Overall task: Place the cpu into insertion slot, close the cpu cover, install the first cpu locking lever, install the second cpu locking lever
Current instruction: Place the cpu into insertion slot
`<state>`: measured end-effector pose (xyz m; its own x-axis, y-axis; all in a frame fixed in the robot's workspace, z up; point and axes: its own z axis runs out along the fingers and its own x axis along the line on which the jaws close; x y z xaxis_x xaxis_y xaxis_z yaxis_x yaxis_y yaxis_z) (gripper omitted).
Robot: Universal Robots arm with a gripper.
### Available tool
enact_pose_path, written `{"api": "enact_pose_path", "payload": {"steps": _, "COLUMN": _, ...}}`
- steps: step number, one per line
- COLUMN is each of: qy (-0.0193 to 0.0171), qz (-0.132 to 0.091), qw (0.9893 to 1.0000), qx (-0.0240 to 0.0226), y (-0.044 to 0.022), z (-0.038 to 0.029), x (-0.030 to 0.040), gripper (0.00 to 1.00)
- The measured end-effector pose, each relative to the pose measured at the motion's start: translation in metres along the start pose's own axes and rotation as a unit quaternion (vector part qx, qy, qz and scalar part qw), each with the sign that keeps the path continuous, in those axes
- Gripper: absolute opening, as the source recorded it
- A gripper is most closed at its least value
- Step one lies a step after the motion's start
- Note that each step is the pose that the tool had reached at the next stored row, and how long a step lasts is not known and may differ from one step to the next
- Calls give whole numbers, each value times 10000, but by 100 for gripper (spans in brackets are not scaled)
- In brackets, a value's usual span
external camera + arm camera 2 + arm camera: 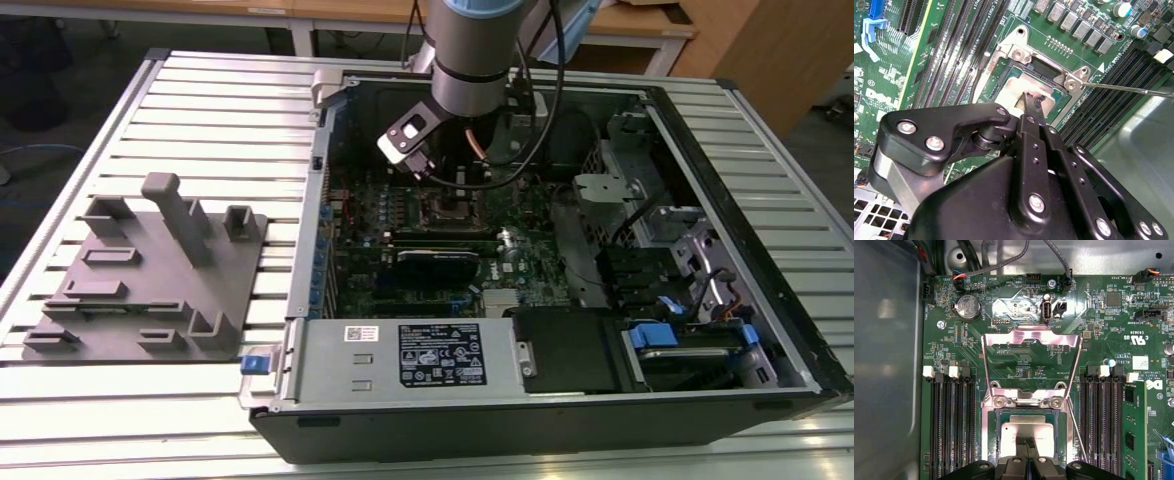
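In the exterior view the bench (134,425) comes first, a top of pale metal slats, bare along its near edge at six o'clock. On it lies an open computer case (534,435) with its black wall nearest. Just behind that wall sits the grey labelled power-supply box (400,355). At nine o'clock of the case a grey moulded fixture plate (147,290) rests flat on the slats, just beside the case. Deeper in the case is the green motherboard (1004,365). On it sits the insertion slot (989,435), its silver rim flanked by long black memory slots (949,430). The cpu (1014,432) lies flat within the slot, dull silver face up. The cpu cover (1029,336) is swung up off the slot on its hinge, and the board shows through its cut-out middle. A thin locking lever (1124,90) stands free of its catch. The end effector (1031,102) hangs over the cpu with its fingers drawn together and the tips at the chip's face; whether they touch it I cannot tell. The arm (467,60) stands above it toward twelve o'clock. Beyond the bench's far edge are wood-topped desks (641,22), with a wooden panel (767,50) at two o'clock.
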<state>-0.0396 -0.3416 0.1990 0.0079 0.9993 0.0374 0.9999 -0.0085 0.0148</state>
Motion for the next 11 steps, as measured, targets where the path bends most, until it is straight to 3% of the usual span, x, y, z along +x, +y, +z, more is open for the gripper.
{"api": "enact_pose_path", "payload": {"steps": 11, "qy": -5, "qz": 0, "qw": 10000, "qx": 0, "y": 1, "z": -18, "x": 0, "gripper": 11}}
